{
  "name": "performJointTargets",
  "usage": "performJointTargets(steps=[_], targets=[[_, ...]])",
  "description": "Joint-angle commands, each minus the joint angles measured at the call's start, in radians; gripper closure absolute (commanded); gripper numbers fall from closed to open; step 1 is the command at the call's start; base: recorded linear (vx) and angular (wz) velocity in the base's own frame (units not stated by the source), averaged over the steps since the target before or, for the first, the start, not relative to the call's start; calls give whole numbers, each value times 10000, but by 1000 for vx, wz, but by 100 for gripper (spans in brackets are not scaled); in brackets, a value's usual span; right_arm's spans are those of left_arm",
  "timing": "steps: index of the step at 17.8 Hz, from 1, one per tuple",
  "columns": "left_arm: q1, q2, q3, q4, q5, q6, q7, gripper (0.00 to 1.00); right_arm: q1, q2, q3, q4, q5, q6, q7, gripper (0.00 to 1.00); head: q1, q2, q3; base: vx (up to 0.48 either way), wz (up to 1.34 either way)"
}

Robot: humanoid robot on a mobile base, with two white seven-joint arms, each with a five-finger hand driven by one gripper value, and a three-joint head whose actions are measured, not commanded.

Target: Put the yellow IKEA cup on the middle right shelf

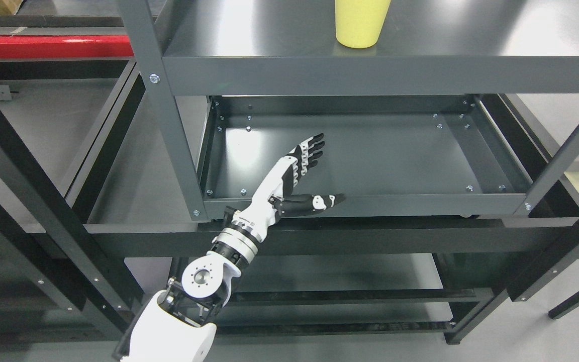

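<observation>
A yellow cup [361, 22] is seen standing upright on the upper shelf [279, 45] of a dark grey metal shelving unit, near the top edge of the view, its rim cut off by the frame. Nothing is touching it. Below that shelf a lower tray-like shelf [390, 151] with a raised lip is shown bare. The left hand [300, 173] is held over the front left part of this lower shelf, well apart from the cup, with its black-tipped fingers [313, 146] stretched out straight and the thumb spread sideways along the front lip; nothing is gripped. The thick front edge of the upper shelf is placed between hand and cup. An angled upright post [161, 100] is seen just left of the hand. Another dark frame [28, 191] is seen at left, and a red bar [51, 46] at the upper left.
</observation>
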Motion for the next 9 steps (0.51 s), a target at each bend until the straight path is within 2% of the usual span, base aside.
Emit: performJointTargets(steps=[1,4,9], targets=[[530,174,1528,-1227,-214,33,-35,1,138,-175,169,0,-245,8,6,1,0,0,0,0,0],[759,174,1991,-1442,-214,95,-35,1,138,-175,169,0,-245,8,6,1,0,0,0,0,0],[1419,174,2007,-1535,-214,79,-20,1,138,-175,169,0,-245,8,6,1,0,0,0,0,0]])
